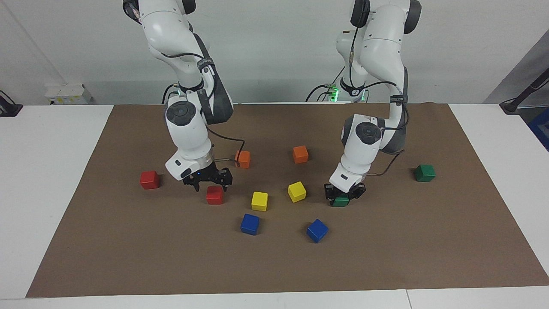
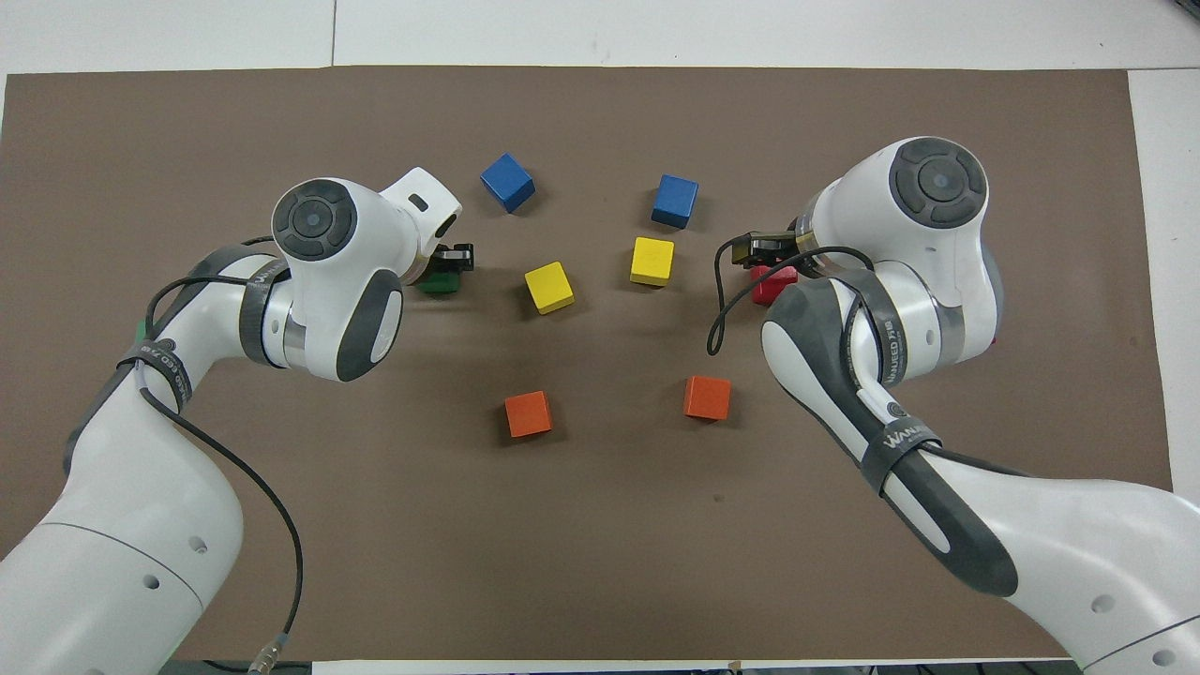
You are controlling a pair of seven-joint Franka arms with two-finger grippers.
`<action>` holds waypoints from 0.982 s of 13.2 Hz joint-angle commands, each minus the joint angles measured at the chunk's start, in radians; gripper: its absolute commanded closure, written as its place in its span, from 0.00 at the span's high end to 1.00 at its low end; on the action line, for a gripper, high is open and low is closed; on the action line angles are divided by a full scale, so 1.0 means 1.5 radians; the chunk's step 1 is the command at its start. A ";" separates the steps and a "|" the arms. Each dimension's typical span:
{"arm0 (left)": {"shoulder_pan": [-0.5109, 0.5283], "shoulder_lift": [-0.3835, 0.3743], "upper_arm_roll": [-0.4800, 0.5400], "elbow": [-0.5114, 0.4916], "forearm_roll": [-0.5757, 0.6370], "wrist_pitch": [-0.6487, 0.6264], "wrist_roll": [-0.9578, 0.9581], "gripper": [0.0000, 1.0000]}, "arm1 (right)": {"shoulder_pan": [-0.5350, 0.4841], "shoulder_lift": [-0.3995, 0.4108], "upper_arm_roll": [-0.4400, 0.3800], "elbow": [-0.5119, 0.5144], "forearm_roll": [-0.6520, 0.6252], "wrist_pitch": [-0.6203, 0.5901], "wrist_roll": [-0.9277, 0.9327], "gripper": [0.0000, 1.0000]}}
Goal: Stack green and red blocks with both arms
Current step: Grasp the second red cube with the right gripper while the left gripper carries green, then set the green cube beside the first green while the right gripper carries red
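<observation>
Green shows between the closed fingers of our left tool (image 1: 342, 196), which grips one green block (image 1: 340, 201) that rests on the brown mat (image 1: 386, 257); we judge this the first pick, not yet lifted. Our right tool (image 1: 209, 180) hangs open just over a red block (image 1: 214, 195), not touching it as far as we can see. Nothing is stacked yet: all four task blocks lie singly on the mat.

Out from the left tool, toward its own end of the table (image 1: 493, 141), sits the second green block (image 1: 424, 173). Out from the right tool, toward its end, sits the second red block (image 1: 149, 180). Both stacks are left to build.

For writing, we read only part of a word on the right arm's strap (image 2: 902, 437), something like "WANREED"; the rest is too small to tell.
</observation>
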 commanded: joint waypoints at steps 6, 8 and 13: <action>0.153 -0.130 0.007 0.026 0.009 -0.211 0.139 0.00 | 0.007 0.009 0.000 -0.054 -0.007 0.079 0.035 0.94; 0.212 -0.166 0.005 -0.004 0.008 -0.224 0.231 0.00 | 0.006 0.009 0.000 -0.053 -0.007 0.075 0.033 0.53; 0.318 -0.202 0.005 -0.063 0.008 -0.213 0.426 0.00 | -0.011 0.000 -0.004 -0.016 -0.028 0.004 0.024 0.03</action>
